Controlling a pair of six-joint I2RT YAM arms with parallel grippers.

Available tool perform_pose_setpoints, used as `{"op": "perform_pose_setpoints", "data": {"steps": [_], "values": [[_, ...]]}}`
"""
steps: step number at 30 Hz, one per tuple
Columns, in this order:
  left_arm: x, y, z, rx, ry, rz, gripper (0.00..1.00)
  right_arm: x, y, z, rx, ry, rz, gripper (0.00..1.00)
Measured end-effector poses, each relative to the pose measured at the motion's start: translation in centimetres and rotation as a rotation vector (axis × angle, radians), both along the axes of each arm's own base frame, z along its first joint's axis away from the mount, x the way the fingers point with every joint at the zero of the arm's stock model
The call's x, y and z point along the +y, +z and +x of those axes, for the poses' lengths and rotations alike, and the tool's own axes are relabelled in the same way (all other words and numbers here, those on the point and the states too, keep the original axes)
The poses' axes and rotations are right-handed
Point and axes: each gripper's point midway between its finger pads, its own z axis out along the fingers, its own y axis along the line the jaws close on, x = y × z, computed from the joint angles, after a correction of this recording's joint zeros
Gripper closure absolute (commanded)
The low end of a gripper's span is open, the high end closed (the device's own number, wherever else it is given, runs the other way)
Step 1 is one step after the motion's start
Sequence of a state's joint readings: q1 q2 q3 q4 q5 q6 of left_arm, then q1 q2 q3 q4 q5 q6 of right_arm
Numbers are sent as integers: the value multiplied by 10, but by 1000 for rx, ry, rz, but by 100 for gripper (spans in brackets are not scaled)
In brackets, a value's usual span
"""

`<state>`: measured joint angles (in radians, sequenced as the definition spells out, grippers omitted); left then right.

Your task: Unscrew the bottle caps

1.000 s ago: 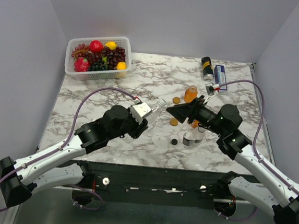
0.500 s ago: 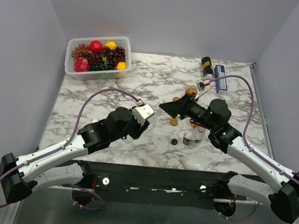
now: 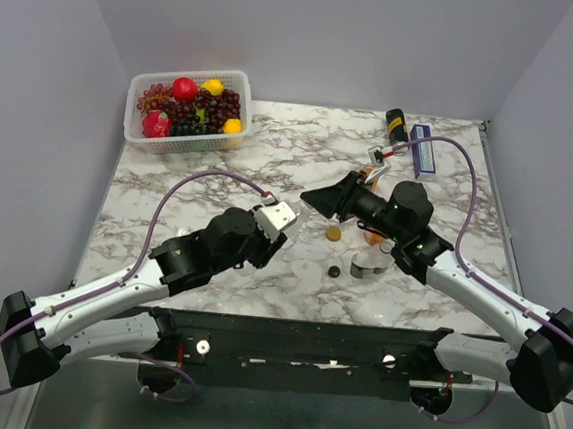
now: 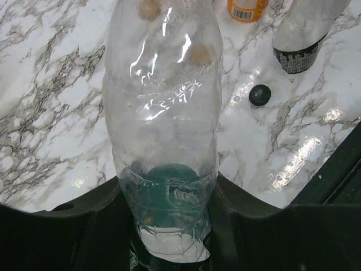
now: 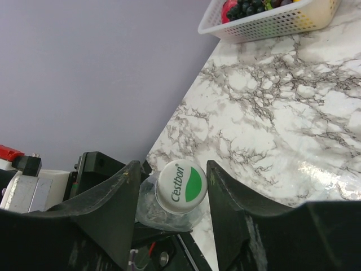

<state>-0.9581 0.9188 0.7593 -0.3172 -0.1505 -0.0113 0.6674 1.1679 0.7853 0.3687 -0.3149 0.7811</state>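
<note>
My left gripper [image 4: 166, 197] is shut on a clear empty bottle [image 4: 161, 101], gripped low on its body and held off the table, neck pointing towards the right arm. In the top view this bottle [image 3: 301, 209] spans the gap between the left gripper [image 3: 288, 217] and the right gripper [image 3: 314, 199]. Its bottle cap [image 5: 181, 187], white with a green mark, sits between the right gripper's [image 5: 174, 167] open fingers. A thin gap shows on the cap's left side. A loose black cap [image 4: 260, 95] and a loose orange cap [image 3: 334, 234] lie on the marble.
A clear bottle with a dark label [image 4: 299, 39] lies under the right arm, beside an orange juice bottle [image 4: 247, 8]. A white basket [image 3: 202, 143] of fruit stands at the back left. A black can [image 3: 396, 124] and a blue box [image 3: 423, 149] lie at the back right.
The right gripper has swung left to the held bottle's cap and its jaws have narrowed round it. The left gripper has kept its hold and barely moved.
</note>
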Motion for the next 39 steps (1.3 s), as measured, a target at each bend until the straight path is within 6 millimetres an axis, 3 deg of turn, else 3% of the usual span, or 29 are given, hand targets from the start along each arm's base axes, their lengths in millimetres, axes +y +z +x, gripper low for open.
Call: {"op": "perform_pose_setpoints", "data": {"steps": [7,11,14,22,39], "values": [[0,2,1,-6,5,-1,65,3,4,1,-17,14,19,46],[-1,5,1,-14,-1,-2,65,4,6,2,-31,23,26,68],[-3,8,-2,-12,-26,-15,65,5,9,2,-50,37,33,73],[-10,21,-21,29,-152,-102,64,7,27,-17,-180,137,49,76],[-43,42,-62,331,-586,-391,64,-25,55,-60,-535,242,-35,78]]}}
